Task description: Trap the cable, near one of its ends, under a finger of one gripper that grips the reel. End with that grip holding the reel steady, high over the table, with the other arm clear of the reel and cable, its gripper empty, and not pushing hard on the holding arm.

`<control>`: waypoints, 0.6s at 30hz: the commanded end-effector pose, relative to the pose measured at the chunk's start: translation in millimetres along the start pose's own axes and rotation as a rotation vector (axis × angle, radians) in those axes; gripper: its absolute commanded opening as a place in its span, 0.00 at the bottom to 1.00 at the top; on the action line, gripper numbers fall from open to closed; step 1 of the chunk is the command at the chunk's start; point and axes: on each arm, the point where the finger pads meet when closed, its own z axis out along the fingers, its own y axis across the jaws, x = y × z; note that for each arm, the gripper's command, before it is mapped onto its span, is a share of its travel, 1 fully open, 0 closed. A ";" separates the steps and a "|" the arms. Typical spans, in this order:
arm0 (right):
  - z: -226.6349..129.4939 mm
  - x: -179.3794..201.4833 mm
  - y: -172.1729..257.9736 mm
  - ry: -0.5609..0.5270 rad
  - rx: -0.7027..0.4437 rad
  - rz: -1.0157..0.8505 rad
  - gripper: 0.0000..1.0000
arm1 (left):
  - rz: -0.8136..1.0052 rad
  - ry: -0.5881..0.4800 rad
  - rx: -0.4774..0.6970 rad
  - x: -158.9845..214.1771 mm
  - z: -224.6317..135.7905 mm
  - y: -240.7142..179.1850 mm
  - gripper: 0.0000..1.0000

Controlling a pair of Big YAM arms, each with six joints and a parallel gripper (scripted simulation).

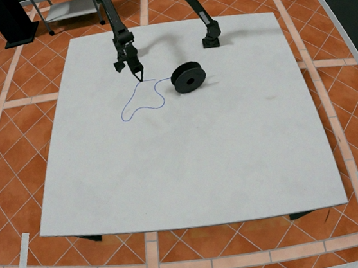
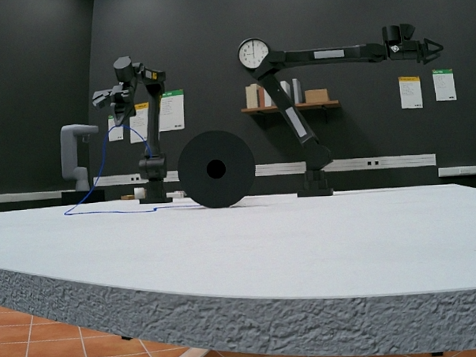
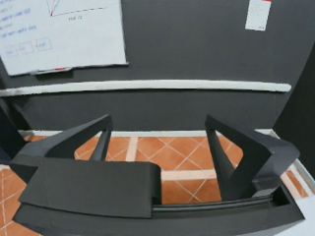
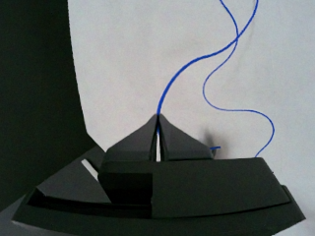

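The black reel (image 1: 182, 86) (image 2: 215, 145) stands upright on its rims on the table. The blue cable (image 1: 163, 99) (image 2: 109, 212) (image 4: 194, 60) runs from the reel in loose bends over the table and rises to my right gripper (image 1: 141, 80) (image 2: 119, 124) (image 4: 157, 119). That gripper is shut on the cable near its free end, high above the table and to the picture-left of the reel. A short tail hangs from the fingertips. My left gripper (image 2: 440, 48) (image 3: 158, 119) is open and empty, stretched out far to the picture-right, high and well clear of the reel and cable.
The white table (image 1: 189, 164) (image 2: 274, 252) carries both arm bases at its back edge. The left arm's base (image 1: 210, 42) (image 2: 314, 192) stands behind the reel, to its picture-right. A metal cart (image 1: 71, 9) is on the floor beyond the table.
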 end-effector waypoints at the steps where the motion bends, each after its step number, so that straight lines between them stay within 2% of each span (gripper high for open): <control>1: -19.4 6.2 24.9 0.004 -0.084 0.012 0.00 | -0.010 -0.042 -0.011 -18.7 -3.6 7.2 1.00; 3: -29.3 7.5 39.8 -0.010 -0.114 0.035 0.00 | -0.010 -0.042 -0.011 -18.7 -3.6 7.2 1.00; 11: -19.5 12.7 5.9 -0.115 -0.045 0.157 0.00 | -0.010 -0.042 -0.011 -18.7 -3.6 7.2 1.00; 18: -20.1 12.6 8.8 -0.169 -0.054 0.228 0.00 | -0.010 -0.042 -0.011 -18.7 -3.6 7.2 1.00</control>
